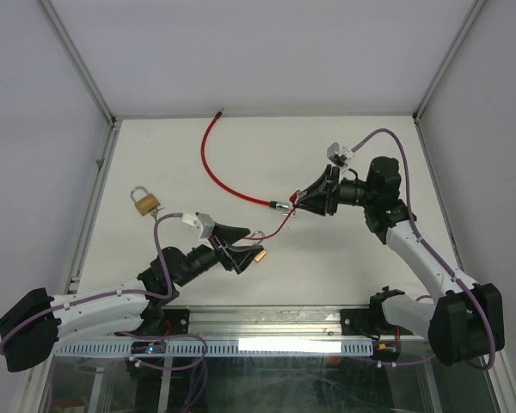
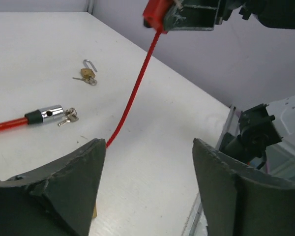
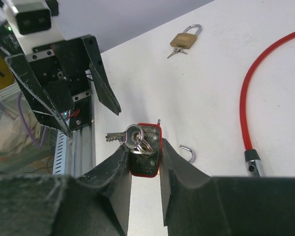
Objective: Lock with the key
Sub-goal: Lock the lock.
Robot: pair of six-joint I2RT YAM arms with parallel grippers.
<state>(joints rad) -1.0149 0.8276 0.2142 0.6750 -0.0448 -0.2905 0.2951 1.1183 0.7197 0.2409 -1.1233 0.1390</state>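
Clamping a red rectangular lock (image 3: 150, 166), the right tool (image 3: 144, 147) pinches it; the left tool (image 2: 148, 143) gapes wide.

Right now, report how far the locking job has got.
Done: the right claw holds the red lock off the table, keys at its face. In hand: left claw open beside the cable. Left: the chrome tip lies on the table, not in the lock, so joining and turning remain.

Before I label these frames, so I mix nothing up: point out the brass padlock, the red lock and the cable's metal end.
brass padlock (image 1: 146, 204), top view, on its brass body.
red lock (image 3: 146, 164), right wrist view, on its lower face.
cable's metal end (image 2: 50, 113), left wrist view, on the chrome sleeve.
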